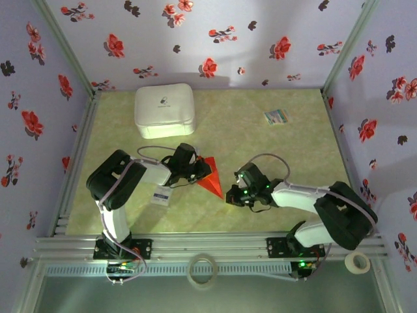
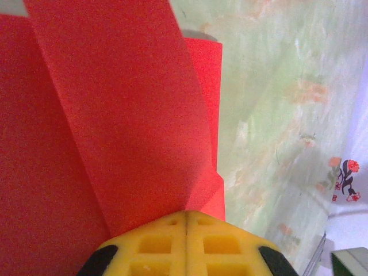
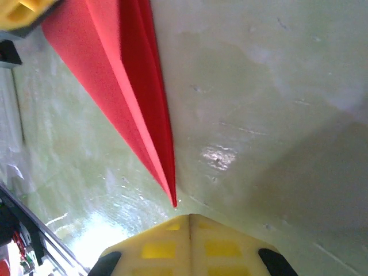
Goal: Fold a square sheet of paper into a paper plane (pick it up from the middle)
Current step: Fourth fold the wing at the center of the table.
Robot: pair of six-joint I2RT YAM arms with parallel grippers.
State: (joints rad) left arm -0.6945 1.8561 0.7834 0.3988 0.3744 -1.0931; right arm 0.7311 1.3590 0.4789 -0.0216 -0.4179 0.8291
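Observation:
The square sheet of paper is bright red and folded into a slim, pointed paper plane with its tip toward the lower right. It lies mid-table between the two arms. My left gripper is at its wide end. In the left wrist view the yellow fingers are shut, and the red folds converge into their seam. My right gripper is at the pointed end. Its fingers are shut with nothing between them, and the paper's tip ends just short of them. The left gripper's yellow finger shows at the paper's far end.
A white box stands at the back left. A small multicoloured card lies at the back right. A small white packet rests by the left arm. Two tape rolls sit on the near ledge. Flowered walls enclose the table.

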